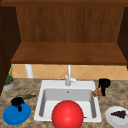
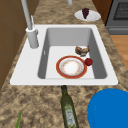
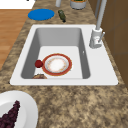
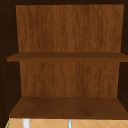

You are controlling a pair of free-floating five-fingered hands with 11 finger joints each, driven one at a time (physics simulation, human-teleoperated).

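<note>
At the sink's right rim, front view: right hand (image 1: 104,85) hangs over the counter (image 1: 117,97), fingers pointing down and curled around a small brown lumpy item (image 1: 97,92), tan-orange with darker patches, held at the corner where the white sink (image 1: 43,86) meets the counter. The left side view shows a brown and pale lump (image 2: 82,50) against the basin's far wall, and the right side view shows a brown rounded edge (image 3: 39,76) at the basin's near wall; cannot tell whether these are the same piece.

Left hand (image 1: 17,102) hovers over the blue plate (image 1: 16,114) at the counter's front left corner, fingers drooping toward its surface, touching or just above it; no grasp visible, fingers relaxed. Just behind the plate lies a green bottle (image 1: 26,96) on its side, neck toward the sink.

In the basin: a red-rimmed plate with a pale centre (image 2: 71,67) on the floor, a small red round fruit (image 2: 88,61) touching its rim on the front side. In the front view a large red ball shape (image 1: 67,114) covers the basin's front edge.

Counter's front right corner: white plate (image 1: 115,117) bearing dark purple grapes (image 1: 119,114). Faucet (image 1: 68,76) stands at the sink's back edge, centre. Potted plant (image 1: 9,82) at the back left. Wooden shelf (image 4: 67,107) above the sink.
</note>
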